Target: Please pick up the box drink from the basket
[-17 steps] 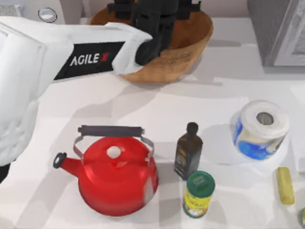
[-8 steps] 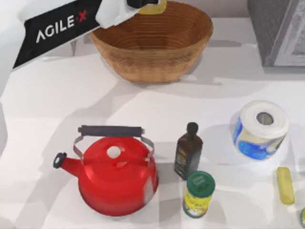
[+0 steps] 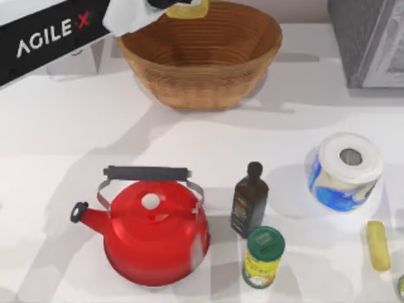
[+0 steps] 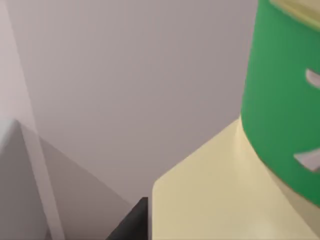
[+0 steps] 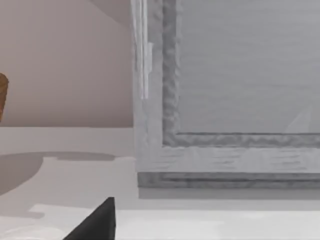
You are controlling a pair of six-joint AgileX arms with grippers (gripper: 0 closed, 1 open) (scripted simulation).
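Holding the box drink (image 3: 188, 9), the left gripper (image 3: 165, 4) has its fingers clenched on the carton, above the far rim of the basket (image 3: 201, 60). I judge it light, stiff-walled and smooth, best squeezed on flat sides. "AGILEX" is printed on the arm. For the right gripper (image 5: 95, 220) I cannot tell.

Large round tan-brown woven wicker basket (image 3: 202, 60) at the counter's (image 3: 76, 139) far middle. Pale-yellow box drink (image 3: 188, 8) raised at its far-left rim, under the dark left hand (image 3: 165, 3) at the picture's top edge. Nearer: red kettle with a black handle (image 3: 151, 227), dark brown bottle (image 3: 249, 201), green-lidded yellow can (image 3: 262, 257), white paper roll in blue wrap (image 3: 344, 170), small yellow bar (image 3: 377, 245).
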